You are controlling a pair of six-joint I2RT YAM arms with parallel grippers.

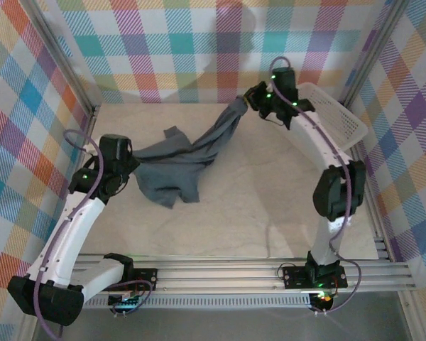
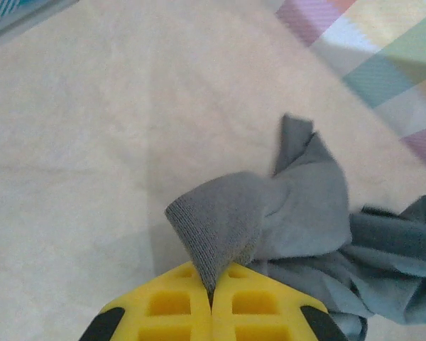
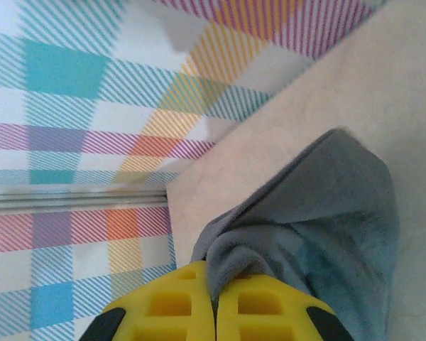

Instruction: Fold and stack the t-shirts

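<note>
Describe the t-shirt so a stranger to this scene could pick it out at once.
Start at the pale table inside the checked walls. Across it a dark grey t-shirt stretches from the left gripper to the right gripper, both shut on it. It is the only plain grey cloth, unlike the white mesh basket at the far right.
</note>
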